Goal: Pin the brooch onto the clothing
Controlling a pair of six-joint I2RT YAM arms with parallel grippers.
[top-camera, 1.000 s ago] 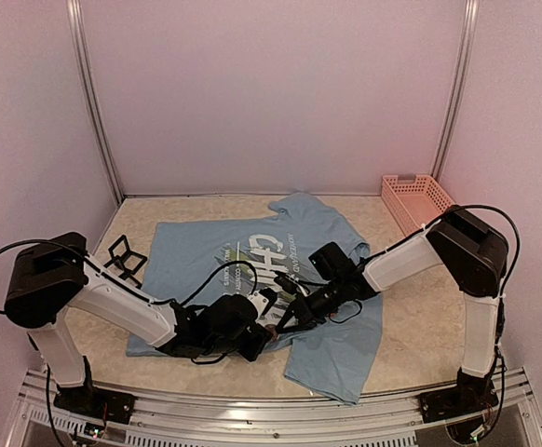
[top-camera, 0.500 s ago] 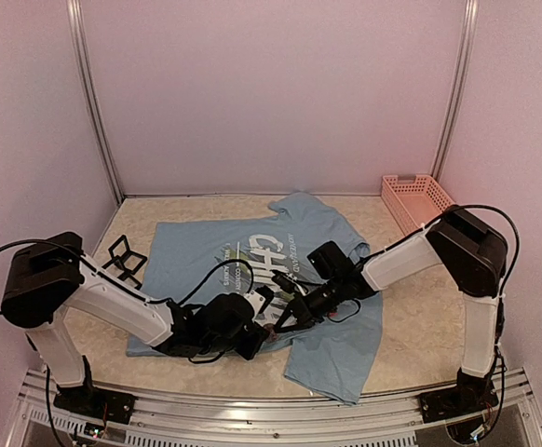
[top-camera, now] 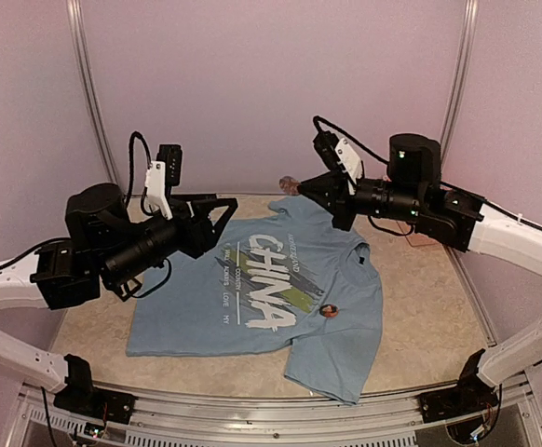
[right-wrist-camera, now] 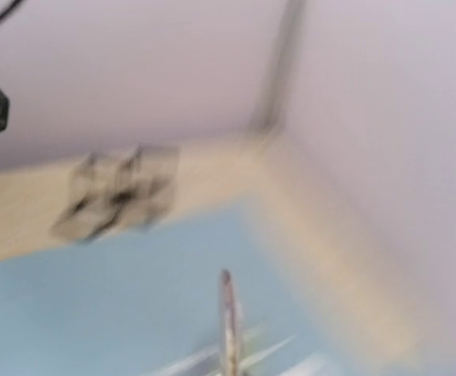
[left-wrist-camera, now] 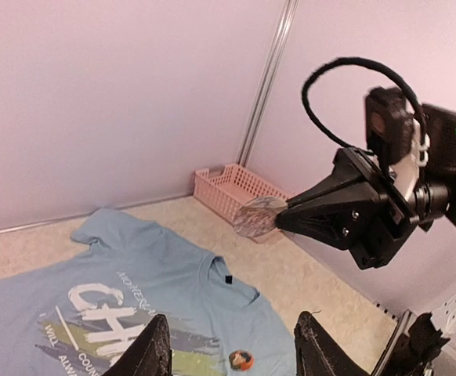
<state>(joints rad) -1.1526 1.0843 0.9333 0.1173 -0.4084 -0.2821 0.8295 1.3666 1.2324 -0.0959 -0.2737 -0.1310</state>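
Note:
The light blue clothing (top-camera: 252, 289) lies flat on the table with its "CHINA" print up. A small round orange brooch (top-camera: 329, 310) sits on the cloth to the right of the print; the left wrist view shows this brooch (left-wrist-camera: 241, 359) too. My left gripper (top-camera: 226, 223) hangs high above the shirt's left side, open and empty, its fingers (left-wrist-camera: 156, 348) framing the brooch below. High over the collar, my right gripper (top-camera: 301, 186) is shut on a thin round silvery disc (left-wrist-camera: 255, 217). The blurred right wrist view shows the disc (right-wrist-camera: 226, 325) edge-on.
A pink basket (left-wrist-camera: 240, 188) stands at the back right corner of the table. A black wire rack (right-wrist-camera: 118, 192) lies on the table by the shirt's bottom hem. Pale walls close in the back and both sides.
Both arms have risen from low over the shirt's middle to high above it. The left gripper has opened. The brooch now shows on the shirt.

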